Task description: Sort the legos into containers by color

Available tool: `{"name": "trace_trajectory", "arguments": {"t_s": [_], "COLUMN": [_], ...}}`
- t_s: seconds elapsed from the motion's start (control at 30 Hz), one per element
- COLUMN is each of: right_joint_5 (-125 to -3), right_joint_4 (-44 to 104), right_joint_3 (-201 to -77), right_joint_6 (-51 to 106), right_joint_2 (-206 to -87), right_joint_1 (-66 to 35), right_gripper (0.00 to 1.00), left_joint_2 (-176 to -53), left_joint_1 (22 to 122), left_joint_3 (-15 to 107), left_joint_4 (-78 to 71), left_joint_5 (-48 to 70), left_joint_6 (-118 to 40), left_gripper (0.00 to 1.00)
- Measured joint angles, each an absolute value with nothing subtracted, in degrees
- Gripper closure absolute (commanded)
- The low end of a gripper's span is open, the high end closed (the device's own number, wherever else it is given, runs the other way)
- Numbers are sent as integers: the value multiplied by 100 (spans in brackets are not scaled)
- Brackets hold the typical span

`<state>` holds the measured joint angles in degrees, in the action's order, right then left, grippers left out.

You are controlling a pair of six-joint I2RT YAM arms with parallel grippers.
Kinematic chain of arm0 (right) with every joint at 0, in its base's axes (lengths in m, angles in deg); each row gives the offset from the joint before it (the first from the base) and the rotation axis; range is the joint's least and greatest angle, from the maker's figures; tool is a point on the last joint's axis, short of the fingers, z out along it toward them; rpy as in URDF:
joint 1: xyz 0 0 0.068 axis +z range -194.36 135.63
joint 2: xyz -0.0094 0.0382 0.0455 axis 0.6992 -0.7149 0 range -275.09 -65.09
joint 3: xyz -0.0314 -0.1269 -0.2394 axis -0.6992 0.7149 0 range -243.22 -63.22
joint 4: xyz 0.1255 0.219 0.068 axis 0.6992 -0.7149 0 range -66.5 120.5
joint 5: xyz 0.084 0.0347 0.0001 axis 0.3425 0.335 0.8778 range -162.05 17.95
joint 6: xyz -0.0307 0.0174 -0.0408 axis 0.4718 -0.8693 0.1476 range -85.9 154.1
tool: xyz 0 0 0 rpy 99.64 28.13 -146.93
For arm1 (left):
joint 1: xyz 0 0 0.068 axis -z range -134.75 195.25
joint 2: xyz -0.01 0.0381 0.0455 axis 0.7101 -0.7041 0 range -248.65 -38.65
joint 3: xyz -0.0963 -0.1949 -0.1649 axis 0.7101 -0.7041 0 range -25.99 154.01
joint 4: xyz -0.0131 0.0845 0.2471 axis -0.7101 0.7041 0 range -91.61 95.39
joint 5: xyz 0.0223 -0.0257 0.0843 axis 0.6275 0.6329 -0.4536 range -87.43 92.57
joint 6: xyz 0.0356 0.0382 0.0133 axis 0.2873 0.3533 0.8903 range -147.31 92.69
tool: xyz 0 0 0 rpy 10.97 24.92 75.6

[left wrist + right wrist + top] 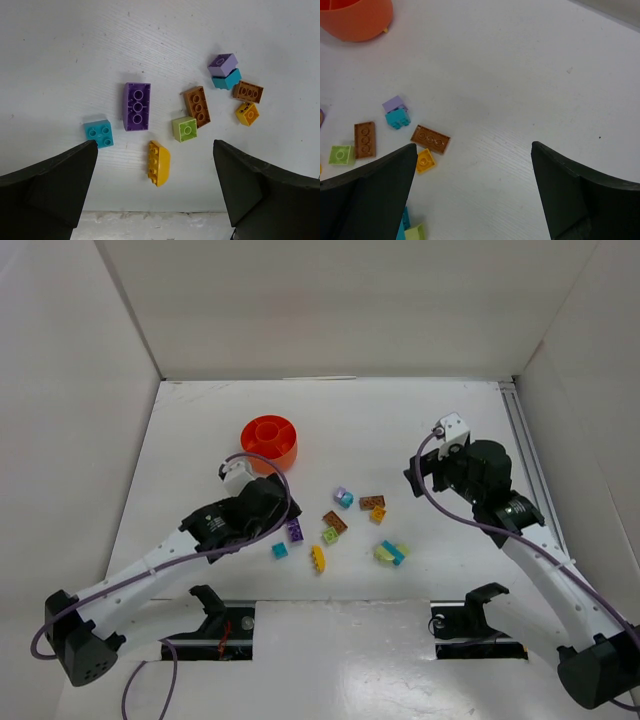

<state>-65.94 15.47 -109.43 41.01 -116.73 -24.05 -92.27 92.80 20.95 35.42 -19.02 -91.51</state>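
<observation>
A robotics lab test cell is indicated: a white table (200,440) is enclosed by plain white panels (330,300), and a left arm (150,565) and right arm (545,560) are bolted at its near edge.

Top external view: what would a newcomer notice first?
The orange-red dish stands alone toward the far left of the table and is the brightest thing in view. Nearer, the legos lie scattered in the middle. The left tool hangs open above their left side, with a purple brick just ahead of it.

A white table (430,440) carries a round orange dish (270,443). Small colored bricks (335,522) lie scattered nearby, apart from it.
</observation>
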Motion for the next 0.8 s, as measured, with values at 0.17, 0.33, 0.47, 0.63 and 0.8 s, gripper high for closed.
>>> {"name": "trace_trajectory", "arguments": {"t_s": [0.17, 0.33, 0.47, 0.63, 0.8], "right_joint_5": [-6378, -6257, -6277, -6461, -6480], "right_joint_4": [1709, 1737, 1713, 1707, 1709], "right_joint_3": [-10836, -10830, -10830, -10819, -10816], "right_joint_6": [4136, 4069, 4040, 4029, 4034], "right_joint_2": [-11614, -11660, -11743, -11745, -11765], "right_joint_1": [-2403, -2403, -2405, -2405, -2405], "right_gripper": [0, 0, 0, 3, 3], "left_joint_2": [-9101, -9173, -9380, -9394, -9420], "left_joint_1": [9280, 9280, 9280, 9280, 9280], "left_joint_3": [1916, 1647, 1492, 1053, 768], "left_joint_4": [3571, 3591, 3551, 3322, 3062], "left_joint_5": [-1893, -1864, -1838, -1722, -1548], "left_joint_6": [-9300, -9433, -9586, -9750, -9704], "left_gripper": [0, 0, 10, 27, 42]}}
